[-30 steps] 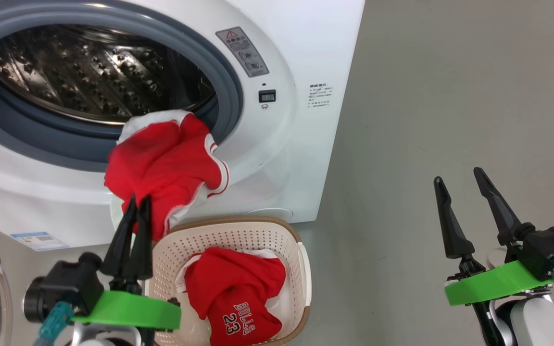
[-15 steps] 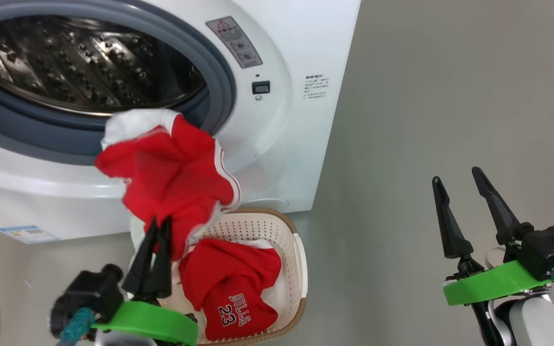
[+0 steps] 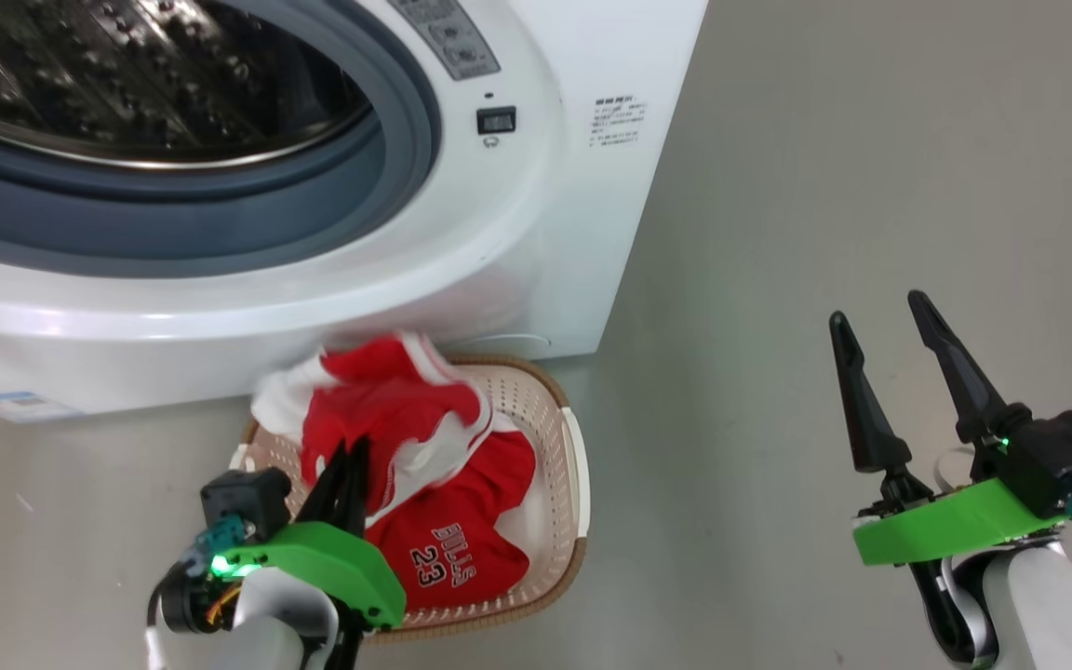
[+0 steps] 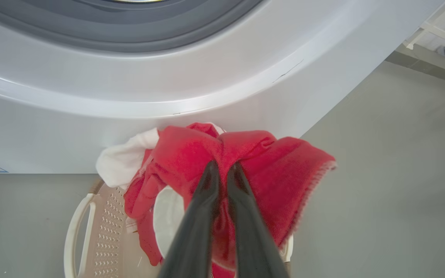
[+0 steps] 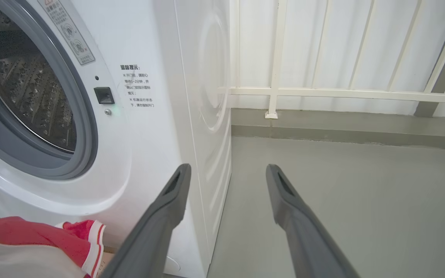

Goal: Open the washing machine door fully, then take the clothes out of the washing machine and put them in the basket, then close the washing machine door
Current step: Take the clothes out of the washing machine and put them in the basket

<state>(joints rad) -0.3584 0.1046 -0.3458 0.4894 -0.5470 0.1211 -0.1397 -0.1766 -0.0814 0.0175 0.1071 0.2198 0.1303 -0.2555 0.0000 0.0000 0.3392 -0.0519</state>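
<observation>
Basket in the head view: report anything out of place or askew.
The red garment pinched in the left pincer is bunched above the basket, its white part hanging past the rim on the washing machine side. Nothing else stands out.

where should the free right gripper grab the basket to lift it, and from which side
Probably the white side handle on the right edge of the basket, coming down from the robot's right with the right gripper open across it. It is a thin bar, bare of cloth and nearest that arm; the clothes and left gripper crowd the other side.
</observation>
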